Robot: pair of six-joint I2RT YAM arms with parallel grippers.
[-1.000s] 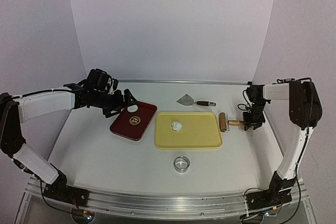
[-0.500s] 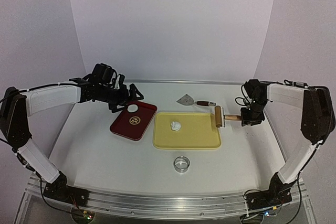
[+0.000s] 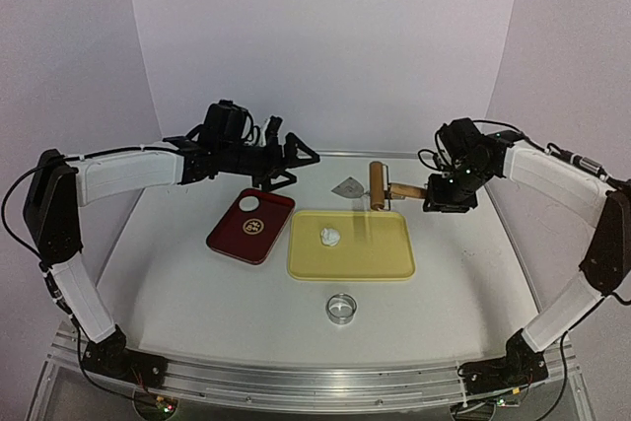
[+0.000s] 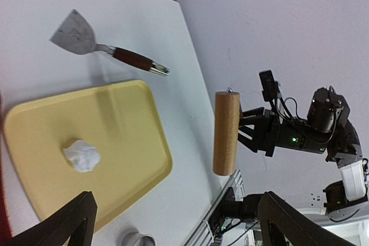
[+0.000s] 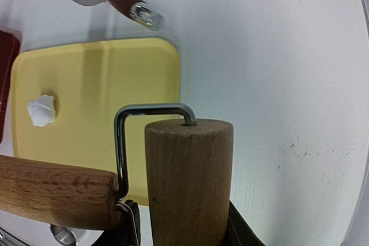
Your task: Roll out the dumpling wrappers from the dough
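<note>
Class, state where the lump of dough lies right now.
In the top view, the dough sits left of centre on the yellow tray, just right of the red tray.

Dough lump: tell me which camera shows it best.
Left wrist: the dough lump appears largest there, unobstructed on the yellow tray. The right wrist shows the lump smaller, near the frame's left edge; top external shows it tiny.

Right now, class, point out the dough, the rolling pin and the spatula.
dough [image 3: 331, 236]: top view, centre of the white lump.
rolling pin [image 4: 226, 133]: left wrist view, middle of the wooden roller.
spatula [image 4: 74, 33]: left wrist view, the flat metal blade.
</note>
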